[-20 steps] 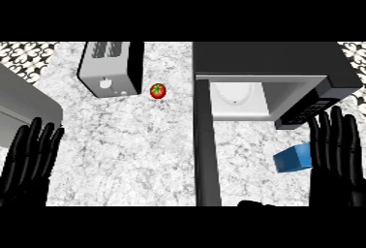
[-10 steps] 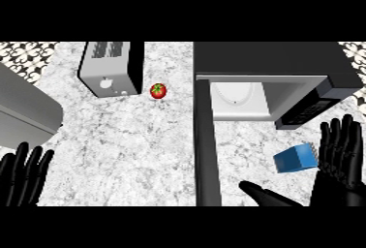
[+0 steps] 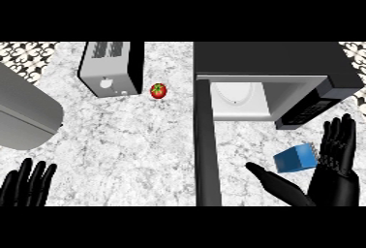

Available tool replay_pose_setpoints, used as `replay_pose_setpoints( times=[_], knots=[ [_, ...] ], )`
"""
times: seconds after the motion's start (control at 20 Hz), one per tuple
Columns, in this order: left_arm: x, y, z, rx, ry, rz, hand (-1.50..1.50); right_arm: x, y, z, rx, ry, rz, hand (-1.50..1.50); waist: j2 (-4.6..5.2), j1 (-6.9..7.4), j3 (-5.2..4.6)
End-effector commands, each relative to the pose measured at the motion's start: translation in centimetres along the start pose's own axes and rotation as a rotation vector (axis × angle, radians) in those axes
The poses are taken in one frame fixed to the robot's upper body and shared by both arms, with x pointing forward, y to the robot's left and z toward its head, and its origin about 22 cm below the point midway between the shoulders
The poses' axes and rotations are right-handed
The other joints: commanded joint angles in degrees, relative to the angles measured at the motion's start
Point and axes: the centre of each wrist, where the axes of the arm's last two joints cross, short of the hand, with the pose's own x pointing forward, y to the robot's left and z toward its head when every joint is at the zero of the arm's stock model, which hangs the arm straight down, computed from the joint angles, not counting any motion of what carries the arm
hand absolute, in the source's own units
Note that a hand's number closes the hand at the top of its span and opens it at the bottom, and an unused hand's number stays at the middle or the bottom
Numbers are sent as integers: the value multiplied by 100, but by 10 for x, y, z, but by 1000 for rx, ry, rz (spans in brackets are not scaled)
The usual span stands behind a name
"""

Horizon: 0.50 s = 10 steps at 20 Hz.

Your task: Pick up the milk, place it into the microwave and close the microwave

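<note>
The milk (image 3: 295, 158) is a small blue carton standing on the marble counter just right of the open microwave door (image 3: 205, 145). The black microwave (image 3: 275, 63) sits at the back right, its white inside (image 3: 241, 99) showing. My right hand (image 3: 334, 167) is open at the lower right, fingers straight up right beside the carton and thumb stretched out to the left below it; it holds nothing. My left hand (image 3: 27, 186) rests open at the lower left edge, fingers up.
A silver toaster (image 3: 109, 68) stands at the back left with a red tomato (image 3: 158, 90) beside it. A large grey object (image 3: 22, 114) juts in from the left edge. The open door stands as a dark wall between the two halves of the counter.
Both hands have sunk toward the lower edge. The right hand's thumb has swung into view below the milk. The carton has not moved.
</note>
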Motion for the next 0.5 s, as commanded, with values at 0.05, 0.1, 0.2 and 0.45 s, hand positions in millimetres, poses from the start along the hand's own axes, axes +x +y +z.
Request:
replay_pose_setpoints(
  times=[0.05,0.1,0.2,0.45],
  knots=[
    [-5,12,17,0,-3,0,-150,-18,-17,2,-45,46,6,-150,-4,1,0],
    [-5,0,26,-12,10,11,-150,-14,-6,0,-41,49,28,-150,-5,14,-1],
    [5,19,11,-7,-12,-1,-150,-34,1,1,-47,64,53,-150,2,7,0],
    [20,9,13,-7,-16,-16,-150,-56,-37,-2,-95,62,114,-150,-1,-4,1]
  ],
)
